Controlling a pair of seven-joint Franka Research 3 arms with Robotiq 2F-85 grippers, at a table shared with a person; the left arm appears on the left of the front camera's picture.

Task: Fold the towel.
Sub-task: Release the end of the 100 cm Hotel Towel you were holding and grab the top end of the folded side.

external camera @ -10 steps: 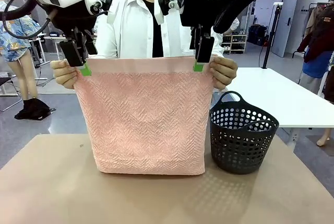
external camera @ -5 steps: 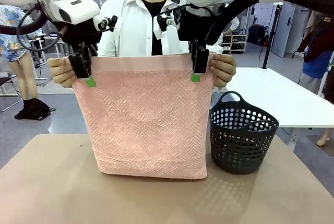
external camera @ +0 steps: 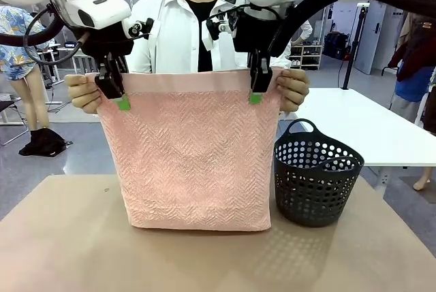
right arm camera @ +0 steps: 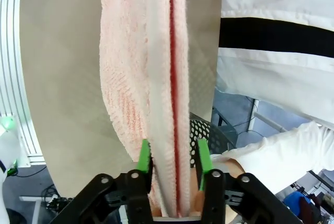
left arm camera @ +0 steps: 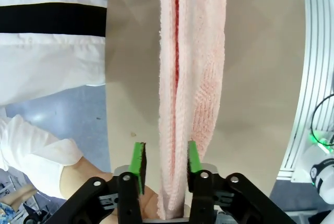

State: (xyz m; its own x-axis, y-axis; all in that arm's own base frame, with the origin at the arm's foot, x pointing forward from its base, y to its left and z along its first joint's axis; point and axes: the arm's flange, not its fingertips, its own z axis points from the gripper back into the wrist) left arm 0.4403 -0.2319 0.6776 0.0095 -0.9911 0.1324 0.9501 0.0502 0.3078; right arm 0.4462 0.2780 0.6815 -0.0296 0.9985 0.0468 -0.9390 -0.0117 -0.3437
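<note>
From the front, we count one salmon-pink herringbone terry towel (external camera: 194,156). It hangs doubled, its lower fold resting on the tan bench (external camera: 68,237) a little in from the far edge. The person's left-corner hand (external camera: 83,93) and right-corner hand (external camera: 294,89) hold it up. Two black, green-padded tools wait just inside them: the left end effector (external camera: 122,101) and the right end effector (external camera: 255,94). One dark perforated plastic basket (external camera: 317,176) stands toward the bench's right edge.

In the left wrist view, the left end effector (left arm camera: 165,148) stands wide astride the towel (left arm camera: 193,51), with a gap at one pad.

In the right wrist view, the right end effector (right arm camera: 173,148) also straddles the towel (right arm camera: 130,51) unclamped.

We judge both should close together, on every layer, clear of the person's fingers.
</note>
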